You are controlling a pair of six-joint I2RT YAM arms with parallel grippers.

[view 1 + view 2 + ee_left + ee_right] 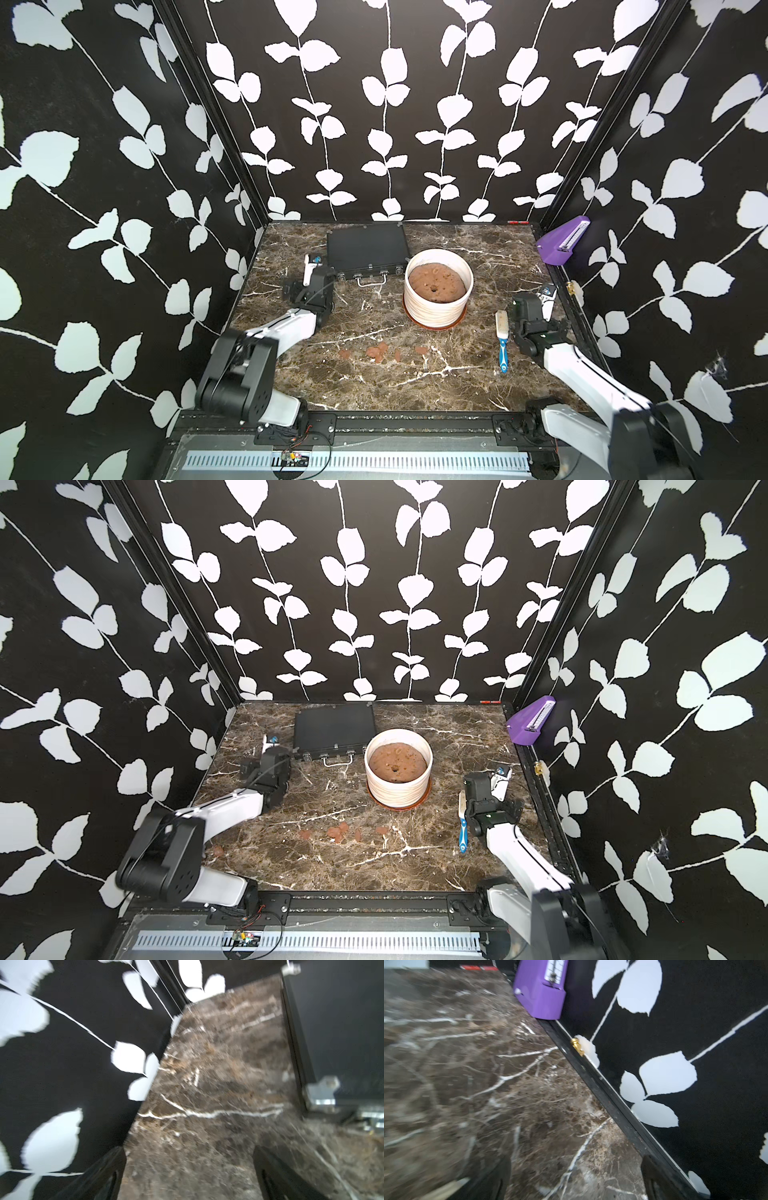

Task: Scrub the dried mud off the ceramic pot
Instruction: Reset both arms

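Both our left claw and right claw gape wide, holding nothing. The brush lies beside the right one; dried mud dots the surface near the ceramic pot.

The table looks like polished brown marble with white veins and is faintly glossy. The pot is white ribbed ceramic with a soft sheen, and its saucer is smooth terracotta-orange. The filling is brown, lumpy and pitted. The mud blotches are matt reddish-brown. The case is matt black with shiny metal fittings. The brush has a glossy blue plastic handle and pale bristles.
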